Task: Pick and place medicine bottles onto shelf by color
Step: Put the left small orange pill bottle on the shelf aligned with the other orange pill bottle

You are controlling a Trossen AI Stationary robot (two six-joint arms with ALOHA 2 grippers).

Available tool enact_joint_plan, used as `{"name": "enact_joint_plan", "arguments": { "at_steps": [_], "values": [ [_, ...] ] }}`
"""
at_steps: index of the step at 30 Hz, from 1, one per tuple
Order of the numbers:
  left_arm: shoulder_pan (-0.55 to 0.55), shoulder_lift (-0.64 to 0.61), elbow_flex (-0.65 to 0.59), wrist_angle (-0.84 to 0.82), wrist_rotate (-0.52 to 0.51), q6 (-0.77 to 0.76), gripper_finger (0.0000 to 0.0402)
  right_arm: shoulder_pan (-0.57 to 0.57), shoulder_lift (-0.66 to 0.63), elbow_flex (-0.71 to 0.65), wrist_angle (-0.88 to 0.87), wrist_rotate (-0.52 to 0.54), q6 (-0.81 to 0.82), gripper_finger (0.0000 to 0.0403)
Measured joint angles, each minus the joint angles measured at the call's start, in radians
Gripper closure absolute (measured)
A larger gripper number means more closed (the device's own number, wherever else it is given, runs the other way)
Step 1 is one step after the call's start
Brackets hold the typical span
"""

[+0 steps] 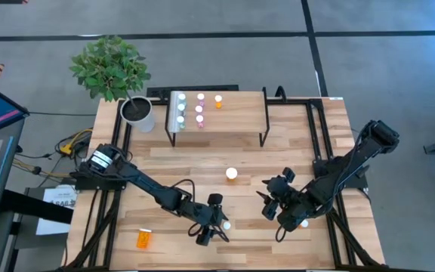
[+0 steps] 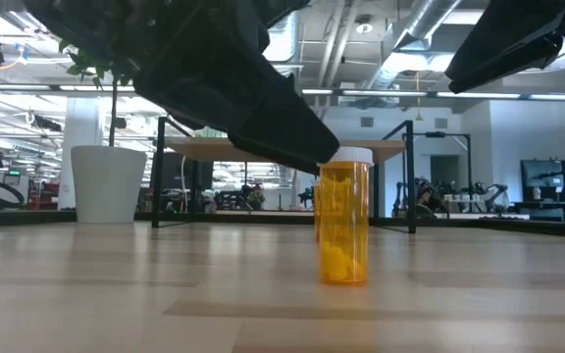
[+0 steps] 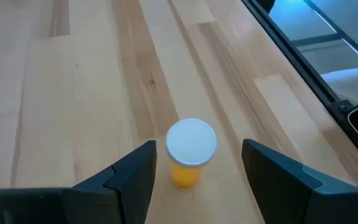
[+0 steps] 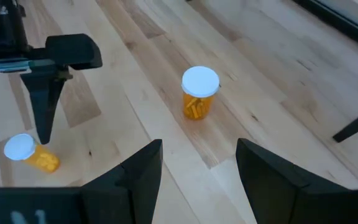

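Medicine bottles [image 1: 199,108] are ranged in 3 columns at the left end of the shelf [image 1: 240,110], whose right half is bare. 1 orange bottle [image 1: 232,174] stands mid-table with open board around it; another [image 1: 143,239] lies near the front-left edge. The left gripper [image 1: 216,224], fingers spread, is held over an upright bottle [image 3: 191,152]. The right gripper [image 1: 272,198] is spread, gripping nothing.

I am seeing seven small bottles [image 1: 189,109] standing on the shelf [image 1: 240,113]; three orange bottles [image 1: 232,174] are remaining on the tabletop, one lying sideways [image 1: 143,239].
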Motion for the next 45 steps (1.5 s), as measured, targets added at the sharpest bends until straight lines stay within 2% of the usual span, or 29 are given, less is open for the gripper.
{"name": "enact_joint_plan", "arguments": {
  "at_steps": [10, 21, 31, 35, 40, 43, 45],
  "values": [
    [0.0, 0.0, 0.0, 0.009, -0.024, 0.011, 0.0182, -0.001, 0.0, 0.0, 0.003, 0.001, 0.0, 0.0178],
    [0.0, 0.0, 0.0, 0.01, -0.029, 0.011, 0.0268, 0.001, 0.0, 0.0, 0.004, 0.019, -0.002, 0.0178],
    [0.003, -0.02, -0.002, -0.009, -0.029, 0.014, 0.0303, 0.001, 0.0, 0.0, 0.005, 0.02, -0.002, 0.0178],
    [0.016, -0.108, -0.002, -0.107, -0.058, 0.021, 0.0302, 0.001, 0.0, 0.0, 0.006, 0.022, -0.002, 0.0178],
    [0.063, -0.281, -0.002, -0.263, -0.186, 0.035, 0.0301, 0.012, 0.0, 0.0, 0.019, 0.058, -0.002, 0.0178],
    [0.118, -0.395, -0.002, -0.352, -0.272, 0.045, 0.0301, 0.026, 0.0, 0.0, 0.021, 0.086, -0.002, 0.0178],
    [0.179, -0.461, -0.001, -0.382, -0.278, 0.059, 0.0301, 0.033, 0.0, 0.0, 0.021, 0.103, -0.002, 0.0178]
  ]
}}
